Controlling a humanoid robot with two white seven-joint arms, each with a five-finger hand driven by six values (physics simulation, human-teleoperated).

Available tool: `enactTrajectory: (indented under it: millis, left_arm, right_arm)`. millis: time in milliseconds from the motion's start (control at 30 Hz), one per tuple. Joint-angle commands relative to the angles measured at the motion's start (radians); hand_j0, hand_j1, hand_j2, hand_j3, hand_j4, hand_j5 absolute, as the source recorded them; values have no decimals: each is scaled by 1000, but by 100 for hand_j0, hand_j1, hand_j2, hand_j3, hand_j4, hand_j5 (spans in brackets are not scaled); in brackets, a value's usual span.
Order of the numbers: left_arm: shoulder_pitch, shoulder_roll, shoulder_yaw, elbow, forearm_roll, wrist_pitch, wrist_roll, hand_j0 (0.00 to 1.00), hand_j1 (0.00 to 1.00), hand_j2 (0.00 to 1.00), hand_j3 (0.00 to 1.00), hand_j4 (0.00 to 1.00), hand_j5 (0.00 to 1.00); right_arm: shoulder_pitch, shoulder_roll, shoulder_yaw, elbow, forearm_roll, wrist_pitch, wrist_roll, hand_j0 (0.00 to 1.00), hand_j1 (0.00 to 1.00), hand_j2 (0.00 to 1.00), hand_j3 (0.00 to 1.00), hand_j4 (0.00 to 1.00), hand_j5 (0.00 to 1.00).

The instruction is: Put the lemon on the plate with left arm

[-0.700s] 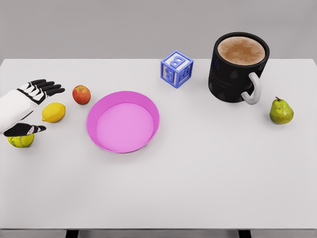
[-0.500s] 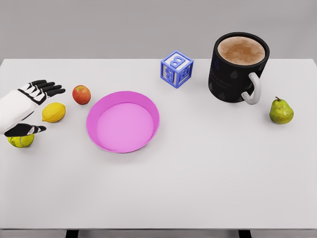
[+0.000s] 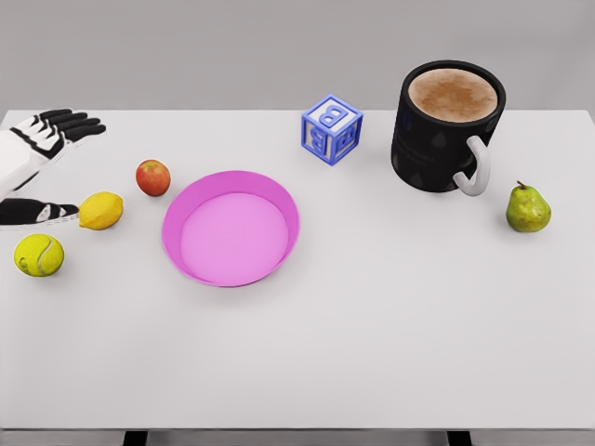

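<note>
The big white tabletop (image 3: 372,353) holds everything here. On its left half sits a round pink plate (image 3: 231,228) with a raised rim, and nothing lies in it. At the far right stands a black mug (image 3: 444,125) with a white handle, full of a brown drink. Left of the mug, a blue and white letter block (image 3: 331,129) sits flat on the far side.

The left robot hand (image 3: 37,163), white with black fingers, comes in at the far left edge. Its fingers (image 3: 70,124) are spread wide apart and it grips nothing. The long fingers point right on the far side, and the thumb reaches right on the near side.

The small yellow lemon (image 3: 100,210) lies on the tabletop, left of the pink plate and not on it. It sits just right of the thumb tip, very close. I cannot tell if they touch. The long fingers are farther away from it.

A green pear (image 3: 527,208) sits at the right edge. A yellow-green tennis ball (image 3: 39,255) rests near the lemon, on the near side. A little red apple (image 3: 152,177) sits between the lemon and the plate, a bit farther back.
</note>
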Motion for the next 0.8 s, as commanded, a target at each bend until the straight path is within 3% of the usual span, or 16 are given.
enactTrajectory:
  millis: [0,67,133,200,267,300,367,567,767]
  left_arm:
    - [0,74,-55,-18,110,1,-1,100,100,100,100,100,100]
    - [-83,92,-138,-14,112,1,-13,100,100,100,100,100,100]
    - [-172,91,-227,14,112,1,-110,100,100,100,100,100,100]
    - [-193,92,-274,21,116,1,-171,100,100,100,100,100,100]
    - [-206,129,-308,21,207,1,-338,100,100,100,100,100,100]
    - [-207,152,-311,20,240,1,-357,100,100,100,100,100,100]
    - [-219,195,-311,21,296,1,-357,100,100,100,100,100,100]
    - [-275,198,-313,38,351,38,-357,100,100,100,100,100,100]
    - [-373,164,-419,115,432,362,-357,100,100,100,100,100,100]
  right_arm:
    - [0,0,0,1,0,0,0,100,100,100,100,100,100]
    - [0,0,0,1,0,0,0,100,100,100,100,100,100]
    - [0,0,0,1,0,0,0,100,100,100,100,100,100]
    - [0,0,0,1,0,0,0,100,100,100,100,100,100]
    - [0,0,0,0,0,0,0,100,100,100,100,100,100]
    - [0,0,0,1,0,0,0,100,100,100,100,100,100]
    - [0,0,0,1,0,0,0,100,100,100,100,100,100]
    - [0,0,0,1,0,0,0,100,100,100,100,100,100]
    - [0,0,0,1,-1,0,0,100,100,100,100,100,100]
